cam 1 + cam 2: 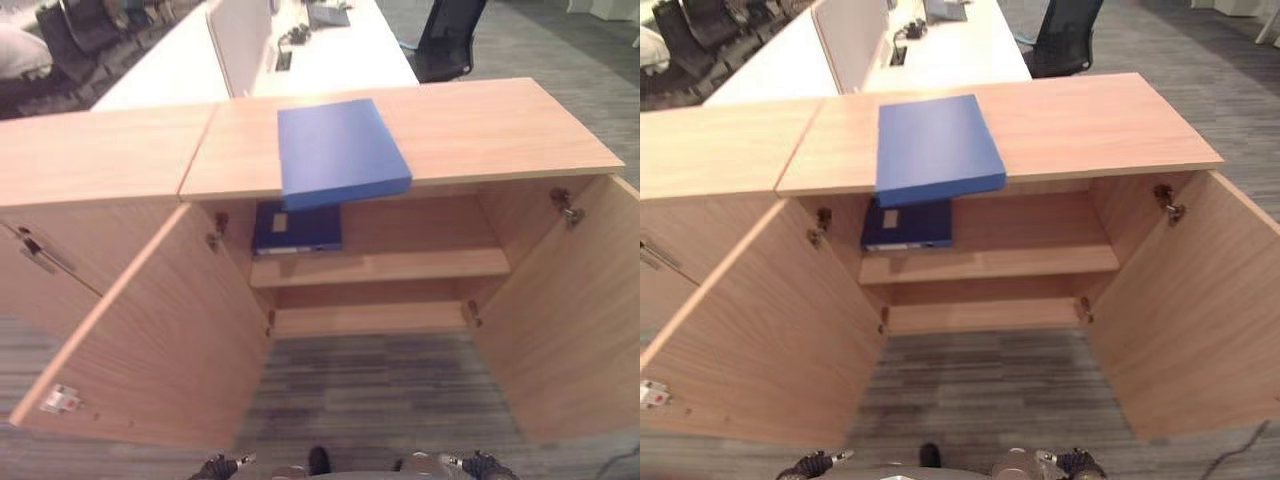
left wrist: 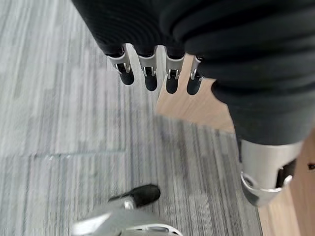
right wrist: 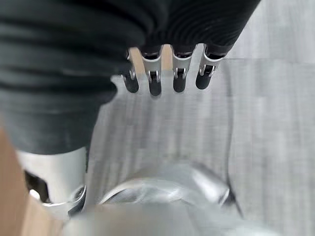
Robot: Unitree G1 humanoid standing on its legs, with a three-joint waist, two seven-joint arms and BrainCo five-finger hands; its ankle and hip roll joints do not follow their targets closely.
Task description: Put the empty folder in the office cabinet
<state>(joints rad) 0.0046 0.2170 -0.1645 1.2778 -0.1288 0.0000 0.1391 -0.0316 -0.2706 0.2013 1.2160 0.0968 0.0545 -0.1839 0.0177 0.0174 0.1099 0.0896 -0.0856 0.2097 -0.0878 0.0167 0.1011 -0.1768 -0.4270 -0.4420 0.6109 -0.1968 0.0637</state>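
A bright blue folder (image 1: 340, 152) lies flat on the wooden cabinet top (image 1: 500, 125), its near edge jutting over the front. Both cabinet doors stand wide open. Inside, a darker blue folder (image 1: 296, 228) with a white label lies at the left end of the upper shelf (image 1: 420, 265); the lower compartment holds nothing I can see. My left hand (image 2: 147, 78) hangs low over the grey carpet, fingers relaxed and holding nothing. My right hand (image 3: 154, 83) hangs the same way on the other side, far below the folder.
The left door (image 1: 150, 330) and right door (image 1: 580, 320) swing out toward me, flanking a strip of carpet. A closed cabinet (image 1: 90, 150) adjoins on the left. Behind stand a white desk (image 1: 340, 55) and a black office chair (image 1: 445, 40).
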